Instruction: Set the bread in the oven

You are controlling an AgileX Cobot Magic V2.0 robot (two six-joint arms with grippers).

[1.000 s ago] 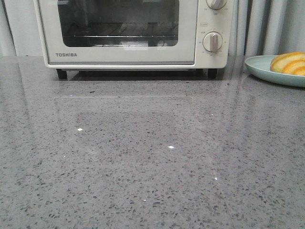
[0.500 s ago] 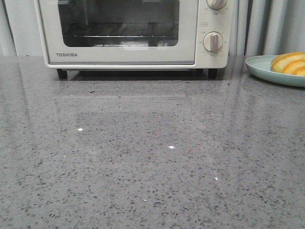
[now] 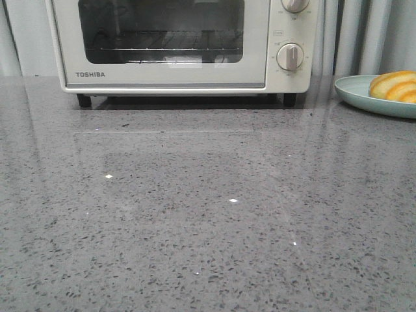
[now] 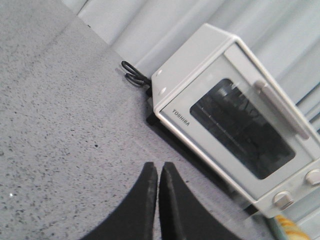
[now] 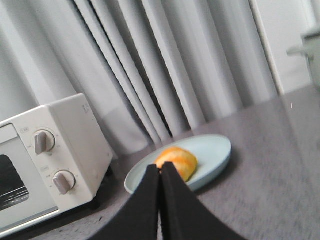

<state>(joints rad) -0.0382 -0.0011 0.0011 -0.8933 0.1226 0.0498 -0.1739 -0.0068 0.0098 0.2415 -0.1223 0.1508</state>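
Note:
The cream-white Toshiba oven (image 3: 169, 45) stands at the back of the grey counter, its glass door shut, the wire rack visible inside. It also shows in the left wrist view (image 4: 235, 125) and the right wrist view (image 5: 45, 155). The golden bread (image 3: 394, 86) lies on a pale blue plate (image 3: 357, 94) at the far right; it shows in the right wrist view (image 5: 180, 161) too. My left gripper (image 4: 158, 166) is shut and empty above the counter, short of the oven. My right gripper (image 5: 160, 168) is shut and empty, short of the plate. Neither gripper shows in the front view.
Grey curtains (image 5: 165, 65) hang behind the counter. A black power cord (image 4: 132, 75) lies coiled beside the oven. Two round knobs (image 3: 290, 56) sit on the oven's right side. The plate (image 5: 210, 155) stands right of the oven.

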